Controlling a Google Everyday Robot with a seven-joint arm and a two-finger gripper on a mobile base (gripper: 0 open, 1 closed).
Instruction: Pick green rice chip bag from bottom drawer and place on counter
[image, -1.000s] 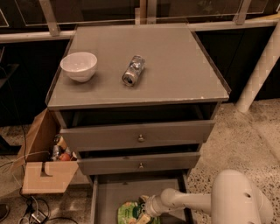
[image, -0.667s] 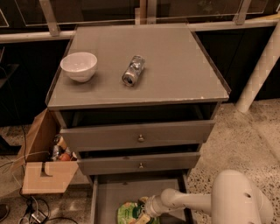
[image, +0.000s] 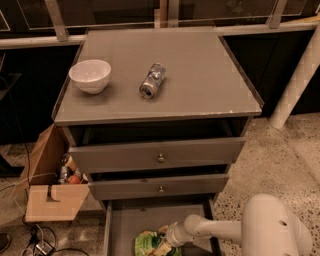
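Observation:
The bottom drawer (image: 125, 225) is pulled out at the foot of the grey cabinet. The green rice chip bag (image: 147, 244) lies on its floor near the lower edge of the view. My white arm comes in from the right, low down, and the gripper (image: 164, 245) sits right at the bag's right side, touching or overlapping it. The picture's bottom edge cuts off both gripper and bag. Above, the counter (image: 200, 70) is a flat grey top.
A white bowl (image: 90, 76) and a silver can (image: 152, 80) lying on its side rest on the counter. The two knobbed drawers (image: 160, 156) above stand partly pulled out. An open cardboard box (image: 50, 192) with small items stands left of the cabinet. Cables lie on the floor.

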